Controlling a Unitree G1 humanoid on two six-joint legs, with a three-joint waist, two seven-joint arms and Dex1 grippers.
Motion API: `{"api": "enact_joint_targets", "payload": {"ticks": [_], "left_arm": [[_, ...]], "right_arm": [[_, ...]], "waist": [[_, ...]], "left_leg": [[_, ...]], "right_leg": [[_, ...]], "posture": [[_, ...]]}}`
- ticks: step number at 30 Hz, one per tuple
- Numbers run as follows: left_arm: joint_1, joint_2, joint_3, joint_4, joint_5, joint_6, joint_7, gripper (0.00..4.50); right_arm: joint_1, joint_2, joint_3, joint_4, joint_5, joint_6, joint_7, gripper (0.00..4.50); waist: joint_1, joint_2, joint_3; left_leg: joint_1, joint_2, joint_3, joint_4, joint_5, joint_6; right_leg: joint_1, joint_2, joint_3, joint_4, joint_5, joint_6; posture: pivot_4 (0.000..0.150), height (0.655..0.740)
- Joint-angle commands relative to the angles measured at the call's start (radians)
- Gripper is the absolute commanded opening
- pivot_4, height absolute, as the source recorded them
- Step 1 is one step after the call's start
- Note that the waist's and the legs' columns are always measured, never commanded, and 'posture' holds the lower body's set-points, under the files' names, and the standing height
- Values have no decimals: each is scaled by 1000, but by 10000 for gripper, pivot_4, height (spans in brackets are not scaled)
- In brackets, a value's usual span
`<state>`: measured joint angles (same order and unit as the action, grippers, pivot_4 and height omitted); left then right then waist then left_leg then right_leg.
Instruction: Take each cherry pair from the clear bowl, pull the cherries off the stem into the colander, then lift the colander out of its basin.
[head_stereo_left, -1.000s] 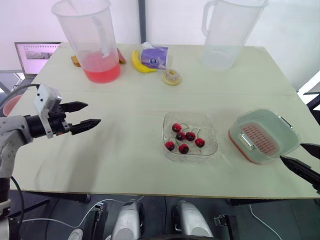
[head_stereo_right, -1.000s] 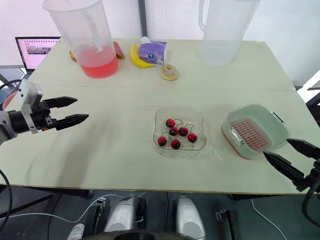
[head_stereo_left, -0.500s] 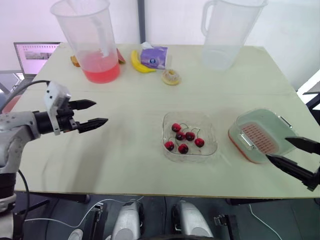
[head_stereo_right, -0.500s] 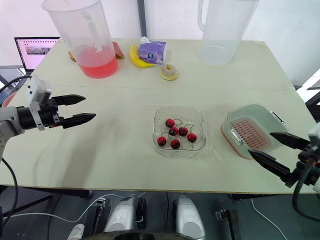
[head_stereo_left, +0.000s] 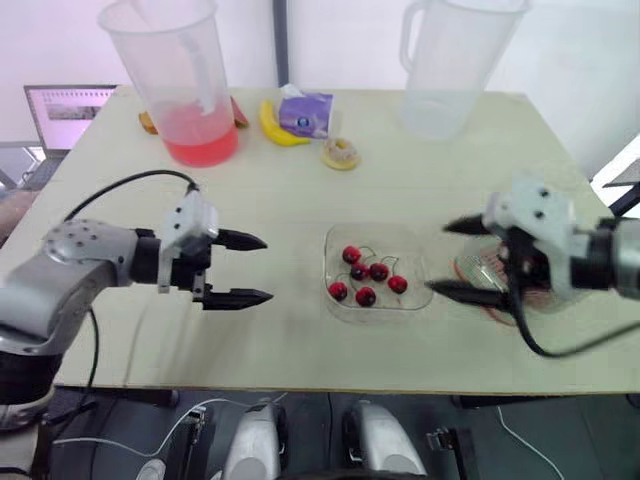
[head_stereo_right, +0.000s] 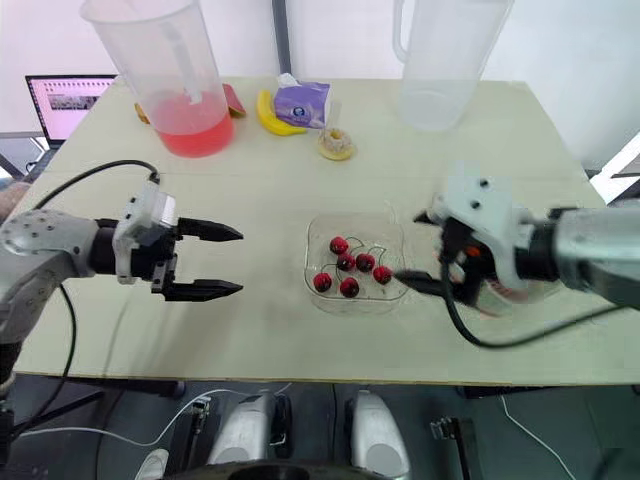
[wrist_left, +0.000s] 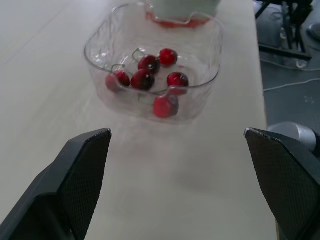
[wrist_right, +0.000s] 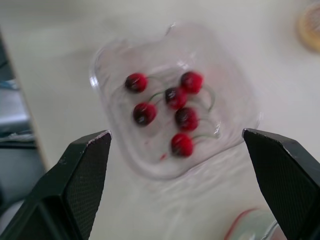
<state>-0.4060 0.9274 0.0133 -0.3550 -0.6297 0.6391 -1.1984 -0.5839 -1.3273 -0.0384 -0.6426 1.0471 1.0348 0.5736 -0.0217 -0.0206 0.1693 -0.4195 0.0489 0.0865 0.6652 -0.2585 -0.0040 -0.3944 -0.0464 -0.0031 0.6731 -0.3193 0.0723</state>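
Left tool (head_stereo_left: 267, 268) and right tool (head_stereo_left: 437, 257), spread, flank the clear bowl (head_stereo_left: 378, 314).

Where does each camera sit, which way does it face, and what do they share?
Head eyes: high, looking down at the table; left pincer and right pincer, open, flank the bowl.
Left wrist: low, facing the bowl obliquely between its fingers.
Right wrist: over the bowl, looking down between its fingers.
Shared: the cherries.

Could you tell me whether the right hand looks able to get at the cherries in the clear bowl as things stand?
Probably yes. The right hand is open by the clear bowl's edge, aimed at the cherries. Nothing lies between them, and the bowl is uncovered.
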Motion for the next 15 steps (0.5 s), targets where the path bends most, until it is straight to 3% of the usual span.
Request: {"api": "enact_joint_targets", "payload": {"ticks": [1, 4, 11, 15], "left_arm": [[-17, -8, -2, -11, 11, -29, -7, 45000], [-21, -18, -3, -6, 6, -30, -4, 45000], [-5, -34, -3, -19, 1, -29, 6, 45000], [2, -44, -5, -21, -2, -28, 7, 45000]], "right_arm": [[-233, 107, 232, 69, -155, 155, -25, 44390], [-402, 211, 332, 119, -168, 269, 34, 44390], [-551, 375, 424, 181, -149, 531, 93, 44390], [-615, 374, 600, 180, -249, 473, 169, 44390]], "waist": [[2, 1, 0], [9, 2, 1], [8, 2, 0], [8, 2, 0]], "left_leg": [[-1, 0, 0, 0, 0, 0], [-10, 0, 1, 1, 1, -1], [-15, 0, 1, 3, 1, -1], [-14, 0, 1, 3, 1, -1]], "right_leg": [[-2, 0, 0, 0, 0, 0], [-14, 0, 1, 8, 0, 0], [-17, 0, 0, 9, 0, 0], [-17, 0, 0, 11, 0, 0]], "posture": [[1500, 7400], [1500, 7400], [1500, 7400], [1500, 7400]]}}
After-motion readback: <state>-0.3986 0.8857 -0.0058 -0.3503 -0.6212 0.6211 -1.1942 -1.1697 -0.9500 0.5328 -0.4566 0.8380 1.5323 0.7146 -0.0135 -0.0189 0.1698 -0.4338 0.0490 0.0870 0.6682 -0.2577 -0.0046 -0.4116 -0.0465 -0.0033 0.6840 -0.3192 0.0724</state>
